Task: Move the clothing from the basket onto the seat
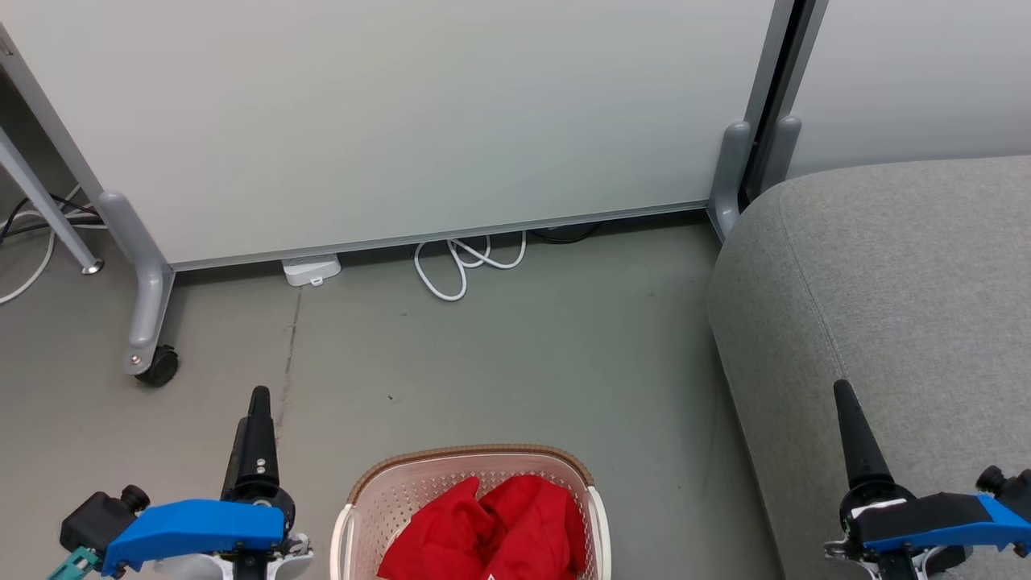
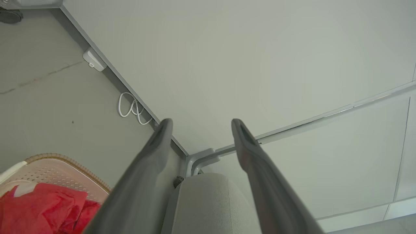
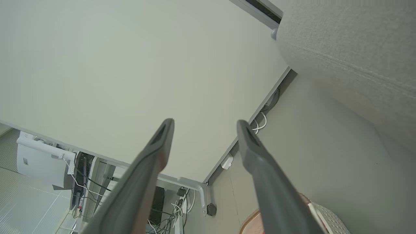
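Grey floor (image 1: pixel 483 362): the clothing (image 1: pixel 491 532) lies in the basket (image 1: pixel 475 457) at bottom centre, seemingly nearer the left gripper (image 2: pixel 201 123), lower left, than the right gripper (image 3: pixel 204 123) by the seat (image 1: pixel 886 282). Both gape wide, empty.

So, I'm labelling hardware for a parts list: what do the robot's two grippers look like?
The left gripper and right gripper each have two long, dark, tapering fingers on a black base, with a bright blue housing behind and white parts beneath. The left also carries a black boxy module and a small teal piece.
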